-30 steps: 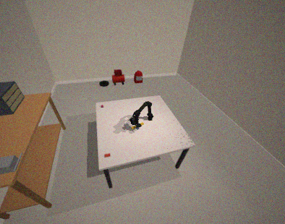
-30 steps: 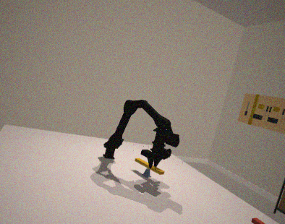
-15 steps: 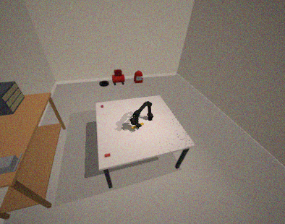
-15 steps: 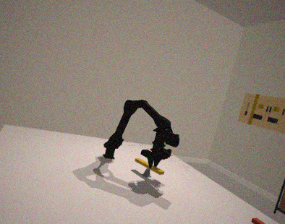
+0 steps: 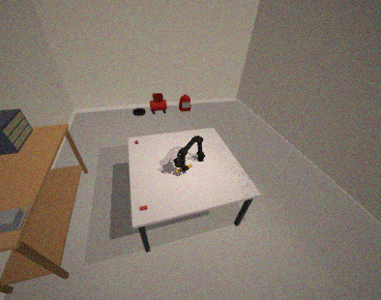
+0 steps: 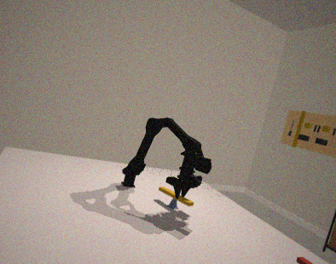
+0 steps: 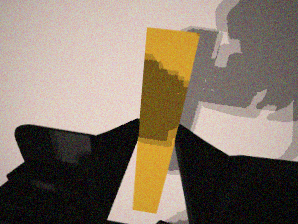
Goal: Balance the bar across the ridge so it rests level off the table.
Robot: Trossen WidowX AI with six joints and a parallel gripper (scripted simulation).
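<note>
My gripper (image 6: 178, 195) (image 7: 157, 125) (image 5: 181, 166) is shut on the yellow bar (image 6: 174, 196) (image 7: 162, 105) (image 5: 180, 169) near its middle. In the exterior view the bar hangs just above the small blue-grey ridge (image 6: 173, 204), which stands on the white table (image 6: 56, 230) (image 5: 194, 194) right under the gripper. The bar slopes a little, its right end lower. In the wrist view the bar runs straight away from the fingers over the table; the ridge is hidden under it.
A small red block (image 5: 143, 207) (image 6: 304, 260) lies near the table's front left corner. A small pink thing (image 5: 135, 142) lies at the far left corner. A wooden bench (image 5: 30, 194) stands left of the table; red equipment (image 5: 158, 103) stands by the back wall.
</note>
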